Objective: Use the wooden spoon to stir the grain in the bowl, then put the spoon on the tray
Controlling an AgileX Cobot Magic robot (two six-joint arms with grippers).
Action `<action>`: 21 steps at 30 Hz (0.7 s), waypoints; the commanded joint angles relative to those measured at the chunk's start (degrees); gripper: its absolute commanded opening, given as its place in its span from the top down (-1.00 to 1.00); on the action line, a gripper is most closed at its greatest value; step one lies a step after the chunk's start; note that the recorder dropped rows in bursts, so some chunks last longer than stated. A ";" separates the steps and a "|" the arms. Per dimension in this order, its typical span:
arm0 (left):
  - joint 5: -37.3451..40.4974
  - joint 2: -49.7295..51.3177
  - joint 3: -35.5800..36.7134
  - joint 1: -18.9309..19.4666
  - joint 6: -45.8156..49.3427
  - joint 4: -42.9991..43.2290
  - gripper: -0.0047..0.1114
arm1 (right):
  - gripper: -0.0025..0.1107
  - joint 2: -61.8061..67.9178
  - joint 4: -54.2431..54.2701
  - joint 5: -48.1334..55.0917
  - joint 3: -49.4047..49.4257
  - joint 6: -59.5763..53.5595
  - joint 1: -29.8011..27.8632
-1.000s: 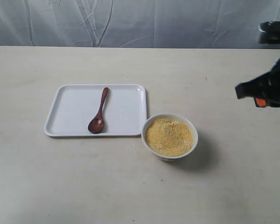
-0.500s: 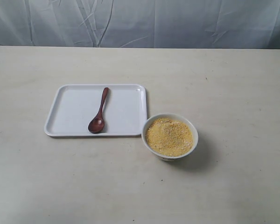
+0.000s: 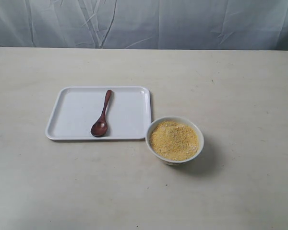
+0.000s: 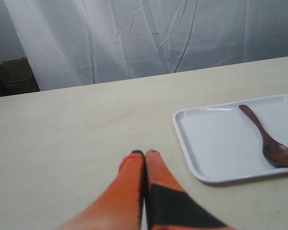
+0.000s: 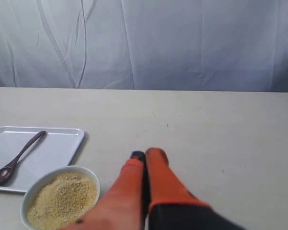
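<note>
On tray (image 3: 129, 111): wooden spoon (image 3: 103, 113) | well apart from both closed jaws

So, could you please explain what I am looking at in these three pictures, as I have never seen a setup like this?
This is a robot with two arms, each ending in an orange gripper. The wide picture comes from a camera off the arms, and neither arm shows in it. The other two come from a camera on each wrist, looking along that arm's own gripper: the left gripper and the right gripper. Both are shut and hold nothing. On the table lies a white tray with the wooden spoon resting on it. Beside the tray stands a white bowl of yellow grain.
</note>
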 commanded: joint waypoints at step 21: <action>-0.51 -0.24 0.25 -0.03 -0.05 0.55 0.92 | 0.97 -9.22 0.46 -4.14 9.22 0.13 -9.58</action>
